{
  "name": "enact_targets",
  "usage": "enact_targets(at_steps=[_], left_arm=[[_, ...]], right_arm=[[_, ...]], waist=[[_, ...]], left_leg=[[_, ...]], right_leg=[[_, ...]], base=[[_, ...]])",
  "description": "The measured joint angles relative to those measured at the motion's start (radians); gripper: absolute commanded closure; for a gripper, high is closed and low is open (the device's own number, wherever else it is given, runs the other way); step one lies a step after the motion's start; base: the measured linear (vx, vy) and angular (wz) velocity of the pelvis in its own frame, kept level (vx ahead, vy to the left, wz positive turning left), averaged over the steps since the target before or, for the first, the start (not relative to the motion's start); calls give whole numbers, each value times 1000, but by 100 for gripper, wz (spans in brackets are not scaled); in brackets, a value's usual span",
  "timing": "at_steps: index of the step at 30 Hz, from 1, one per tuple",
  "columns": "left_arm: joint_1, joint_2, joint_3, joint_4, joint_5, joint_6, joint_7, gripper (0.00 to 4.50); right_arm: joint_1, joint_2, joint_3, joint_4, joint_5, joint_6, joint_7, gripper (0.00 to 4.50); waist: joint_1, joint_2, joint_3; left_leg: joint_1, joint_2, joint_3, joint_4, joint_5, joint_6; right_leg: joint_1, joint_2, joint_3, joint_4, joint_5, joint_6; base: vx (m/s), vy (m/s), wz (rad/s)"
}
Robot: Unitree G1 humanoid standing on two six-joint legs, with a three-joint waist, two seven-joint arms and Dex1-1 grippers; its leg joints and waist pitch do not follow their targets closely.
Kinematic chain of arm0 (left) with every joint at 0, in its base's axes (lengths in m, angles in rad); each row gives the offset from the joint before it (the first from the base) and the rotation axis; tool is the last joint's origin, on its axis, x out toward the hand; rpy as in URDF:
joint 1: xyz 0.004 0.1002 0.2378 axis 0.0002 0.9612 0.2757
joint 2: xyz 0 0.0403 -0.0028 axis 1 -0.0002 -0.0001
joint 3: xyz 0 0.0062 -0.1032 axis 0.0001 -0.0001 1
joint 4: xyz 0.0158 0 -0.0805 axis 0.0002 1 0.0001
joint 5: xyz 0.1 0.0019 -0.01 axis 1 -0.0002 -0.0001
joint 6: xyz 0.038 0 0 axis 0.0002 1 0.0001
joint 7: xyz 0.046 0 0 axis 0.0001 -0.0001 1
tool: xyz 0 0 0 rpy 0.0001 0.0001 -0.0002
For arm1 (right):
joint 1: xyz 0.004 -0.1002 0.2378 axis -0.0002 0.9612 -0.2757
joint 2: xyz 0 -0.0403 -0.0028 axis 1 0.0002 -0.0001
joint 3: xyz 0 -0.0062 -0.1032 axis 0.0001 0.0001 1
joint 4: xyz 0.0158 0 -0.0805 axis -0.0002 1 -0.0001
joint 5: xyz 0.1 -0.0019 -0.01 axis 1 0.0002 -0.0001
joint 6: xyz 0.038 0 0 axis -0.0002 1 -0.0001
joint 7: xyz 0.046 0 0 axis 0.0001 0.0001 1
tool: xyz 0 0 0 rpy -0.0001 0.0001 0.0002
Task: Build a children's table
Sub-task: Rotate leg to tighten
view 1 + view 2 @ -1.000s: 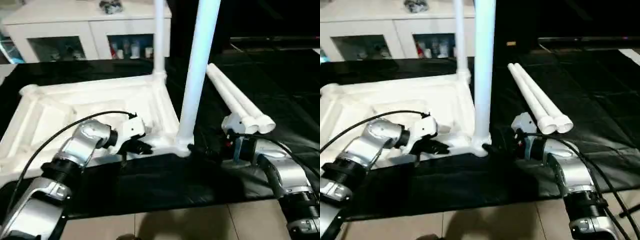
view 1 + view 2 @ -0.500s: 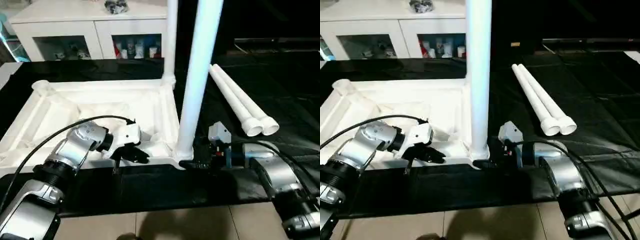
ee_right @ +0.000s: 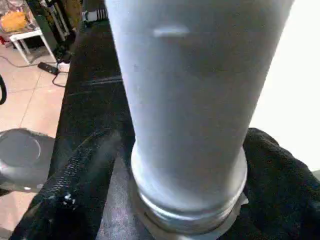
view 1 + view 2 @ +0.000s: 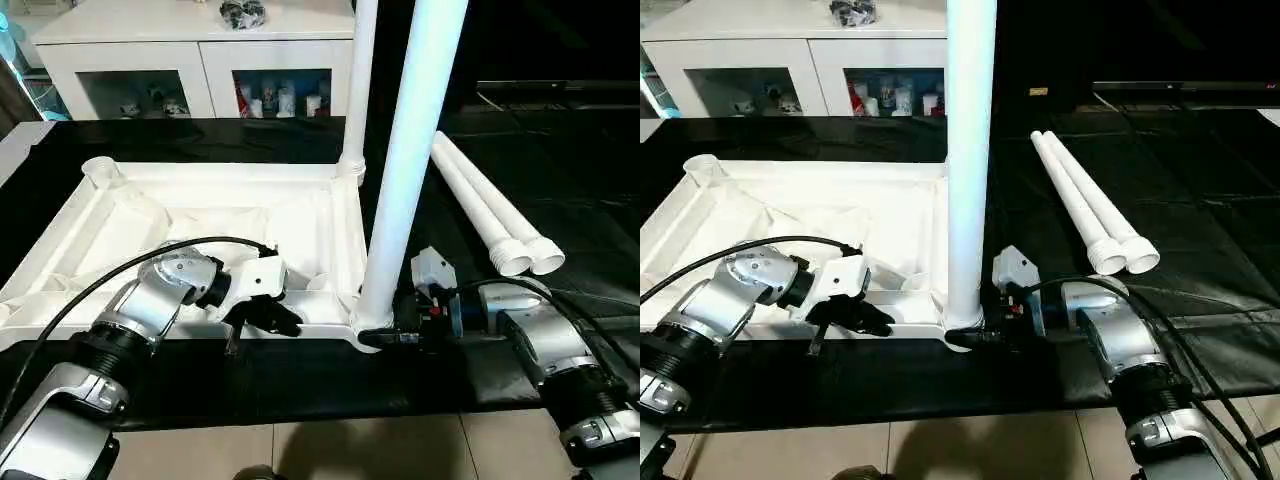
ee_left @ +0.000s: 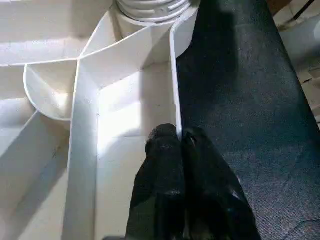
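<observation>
Pinching the tabletop's (image 4: pixel 215 205) near rim, the left hand (image 5: pixel 179 141) has its fingers closed on that thin wall. The right hand (image 4: pixel 388 337) straddles the base of the upright leg (image 4: pixel 405 170) at the corner socket, fingers spread around it.

White glass-door cabinet (image 4: pixel 190 70) behind — black mat (image 4: pixel 560 150), tiled floor (image 4: pixel 330 450).

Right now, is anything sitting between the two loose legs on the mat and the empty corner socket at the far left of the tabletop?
Yes. The two upright legs and the tabletop's right edge stand between the loose legs and that socket.
</observation>
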Motion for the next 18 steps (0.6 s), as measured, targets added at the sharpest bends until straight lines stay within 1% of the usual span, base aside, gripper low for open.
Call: enact_targets(at_steps=[1, 2, 4, 5, 9, 13, 15, 18], left_arm=[[0, 0, -1, 0, 0, 0, 0, 450], [0, 0, -2, -1, 0, 0, 0, 450], [0, 0, -3, -2, -1, 0, -2, 450], [0, 0, -3, -2, -1, 0, -4, 450], [0, 0, -3, -2, -1, 0, -8, 450], [0, 0, -4, -2, -2, 5, -9, 450], [0, -4, -1, -3, -5, 29, -7, 450], [-1, -36, 21, -1, -13, 103, 29, 450]], right_arm=[[-3, 0, 0, 6, 0, 0, 1, 106], [-6, -1, 0, 11, 0, -1, 1, 124], [-7, -2, 0, 12, 0, -1, 4, 124], [-7, -2, 0, 12, 0, 0, 5, 144], [-7, -2, 0, 14, 0, 2, 14, 168], [-7, -2, 0, 14, 2, 10, 17, 175], [-6, 0, -6, 14, 11, 35, 17, 177], [8, 21, -35, 5, 22, 82, -35, 178]], waist=[[0, 0, 0], [1, 0, 0], [1, 0, 0], [2, 0, 0], [3, 0, 0], [3, 0, 0], [3, 0, 0], [4, 0, 0]], left_leg=[[0, 0, 0, 0, 0, 0], [0, 0, 0, 0, 0, 0], [0, 0, 0, 0, 0, 0], [0, 0, 0, 0, 0, 0], [1, 0, 0, 0, 0, 0], [1, 0, 0, 0, 0, 0], [2, 0, 0, 1, 0, 0], [3, 0, 0, 1, 1, -1]], right_leg=[[0, 0, 0, 0, 0, 0], [0, 0, 0, 0, 0, 0], [0, 0, 0, 0, 0, 0], [0, 0, 0, 0, 0, 0], [1, 0, 0, 0, 0, 0], [2, 0, 0, 0, 0, 0], [2, 0, 0, 0, 0, 0], [4, 0, 1, 1, 0, 0]], base=[[0, 0, 0], [0, 0, 0], [0, 0, 0], [0, 0, 0], [0, 0, 0], [0, 0, 0], [0, 0, 0], [0, 0, 0]])
